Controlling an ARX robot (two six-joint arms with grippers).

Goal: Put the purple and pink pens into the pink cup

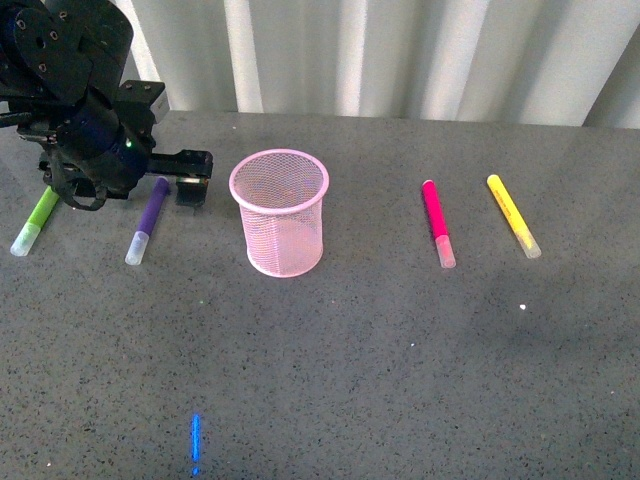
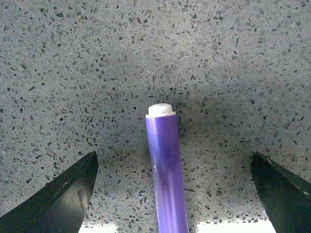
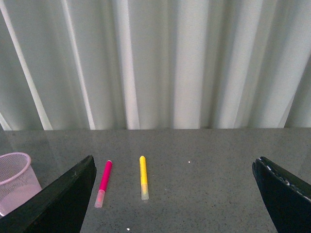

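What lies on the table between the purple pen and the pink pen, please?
The pink cup stands upright between the purple pen and the pink pen, touching neither; the front view shows this.

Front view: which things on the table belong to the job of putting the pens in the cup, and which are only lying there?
For the job:
purple pen
pink pen
pink cup

Only lying there:
green pen
yellow pen
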